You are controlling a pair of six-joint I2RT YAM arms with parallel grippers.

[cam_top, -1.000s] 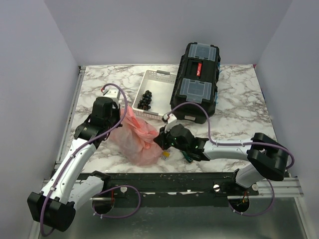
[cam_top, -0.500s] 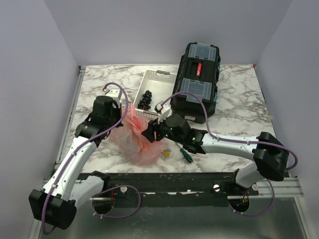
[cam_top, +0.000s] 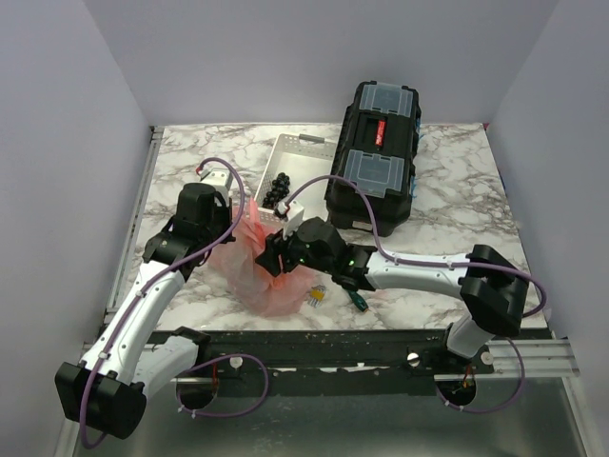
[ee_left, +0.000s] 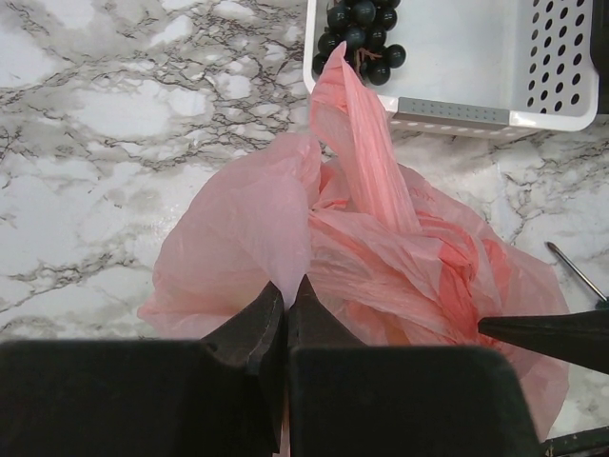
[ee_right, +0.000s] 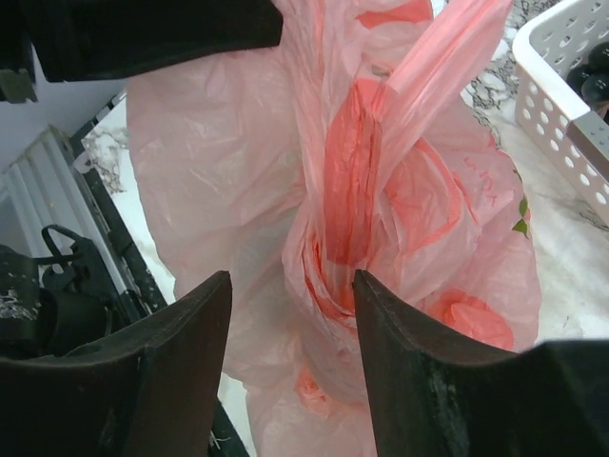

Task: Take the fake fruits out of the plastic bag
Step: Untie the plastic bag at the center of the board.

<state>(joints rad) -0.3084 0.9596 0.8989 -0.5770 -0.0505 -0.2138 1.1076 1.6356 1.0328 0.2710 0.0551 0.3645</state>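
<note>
The pink-red plastic bag [cam_top: 255, 268] lies bunched on the marble table near the front left, and it fills the left wrist view [ee_left: 381, 238] and the right wrist view [ee_right: 371, 209]. My left gripper [ee_left: 286, 288] is shut on a fold of the bag's film and holds it up. My right gripper [ee_right: 290, 286] is open, its jaws on either side of a twisted bunch of the bag. From above it [cam_top: 271, 255] sits at the bag's right side. The fake fruits are hidden; only reddish shapes show through the film.
A white tray [cam_top: 309, 152] with black grapes [cam_top: 277, 189] stands behind the bag, also in the left wrist view [ee_left: 457, 112]. A black toolbox [cam_top: 374, 152] stands at the back right. A green-handled screwdriver [cam_top: 357, 300] and a small yellow item [cam_top: 315, 296] lie right of the bag.
My right gripper has moved left from beside the screwdriver onto the bag's right side. The left gripper has stayed put, holding the bag.
</note>
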